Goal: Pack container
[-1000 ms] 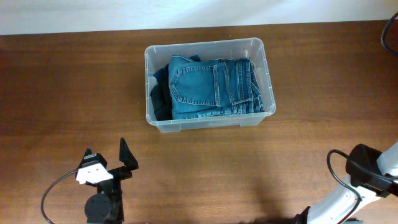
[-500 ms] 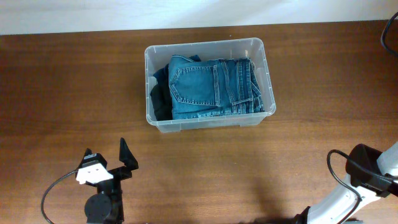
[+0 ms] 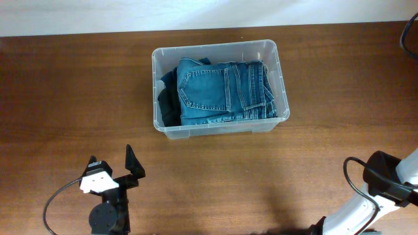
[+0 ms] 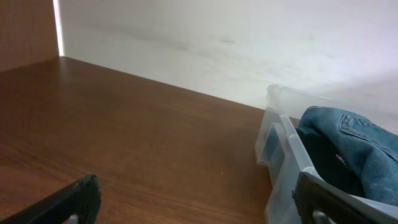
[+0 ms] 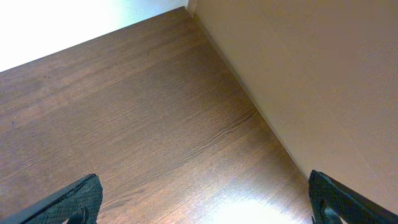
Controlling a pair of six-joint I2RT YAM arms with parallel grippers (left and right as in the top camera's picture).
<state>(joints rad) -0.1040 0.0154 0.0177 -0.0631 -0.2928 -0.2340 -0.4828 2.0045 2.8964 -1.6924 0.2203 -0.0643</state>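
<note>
Sitting in the upper middle of your overhead view, the container (image 3: 222, 128) holds folded blue jeans (image 3: 222, 91), with a dark garment (image 3: 168, 101) showing at their left, on the brown surface (image 3: 65, 98). Your left hand (image 3: 111, 163) is at lower left, fingers spread wide apart, gripping nothing, well apart from the container. Your right hand (image 5: 202, 199), lower right, has its fingers apart too, over bare surface.

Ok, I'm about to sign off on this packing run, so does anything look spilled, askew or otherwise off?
Nothing stands out. The folded jeans lie flat inside the container, with a dark garment tucked beside them at its left end. Nothing hangs over the rim, and the container sits upright on the table.
</note>
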